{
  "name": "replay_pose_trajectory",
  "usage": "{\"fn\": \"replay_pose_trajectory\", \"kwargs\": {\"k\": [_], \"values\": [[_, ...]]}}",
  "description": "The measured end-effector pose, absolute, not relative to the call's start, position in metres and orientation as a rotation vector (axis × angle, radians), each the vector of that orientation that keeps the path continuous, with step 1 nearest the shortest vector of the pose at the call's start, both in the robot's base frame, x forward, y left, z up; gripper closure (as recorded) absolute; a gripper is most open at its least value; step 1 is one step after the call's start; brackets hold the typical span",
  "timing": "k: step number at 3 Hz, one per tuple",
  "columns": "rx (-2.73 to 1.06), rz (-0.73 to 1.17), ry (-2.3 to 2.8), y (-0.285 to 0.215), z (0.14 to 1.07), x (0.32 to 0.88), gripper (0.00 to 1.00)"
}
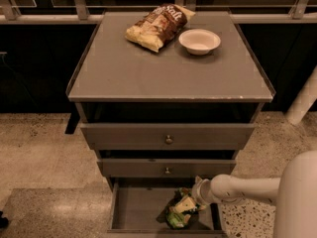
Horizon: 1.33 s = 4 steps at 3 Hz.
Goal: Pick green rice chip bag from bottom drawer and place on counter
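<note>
Brown chip bag (157, 26) (beside white bowl (199, 40))

Gripper (191, 206) low in bottom drawer (133, 209), right side, at green rice chip bag (178, 214), under the middle drawer (148, 168) front. Free room leftward. Front of counter (168, 76) open; brown chip bag (157, 26) and white bowl (199, 40) at back.

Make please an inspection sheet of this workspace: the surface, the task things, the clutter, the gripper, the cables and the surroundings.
Surface: the counter is flat and grey, with a worn pale front edge.
Job's things: the green rice chip bag lies in the open bottom drawer, toward its right side; it is not yet on the counter.
Clutter: a brown chip bag and a white bowl sit side by side at the back of the counter.
Grippers: the gripper is down in the bottom drawer, at the green rice chip bag; the arm comes in from the right.
Cables: nothing seen.
Surroundings: speckled floor; two upper drawers with round knobs; a railing behind.
</note>
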State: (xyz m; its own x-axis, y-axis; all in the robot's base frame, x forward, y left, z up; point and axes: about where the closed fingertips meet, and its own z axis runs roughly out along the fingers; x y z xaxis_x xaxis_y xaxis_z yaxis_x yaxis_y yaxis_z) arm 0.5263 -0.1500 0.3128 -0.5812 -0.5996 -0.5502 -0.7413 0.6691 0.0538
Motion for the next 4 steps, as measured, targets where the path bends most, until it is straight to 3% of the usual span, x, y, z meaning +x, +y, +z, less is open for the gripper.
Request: {"fn": "replay_pose_trajectory", "kwargs": {"k": [2, 4], "values": [[-1.066, 0.383, 2.384, -0.139, 0.253, 0.537, 0.00], [-1.007, 0.272, 2.438, -0.165, 0.215, 0.560, 0.00]]}}
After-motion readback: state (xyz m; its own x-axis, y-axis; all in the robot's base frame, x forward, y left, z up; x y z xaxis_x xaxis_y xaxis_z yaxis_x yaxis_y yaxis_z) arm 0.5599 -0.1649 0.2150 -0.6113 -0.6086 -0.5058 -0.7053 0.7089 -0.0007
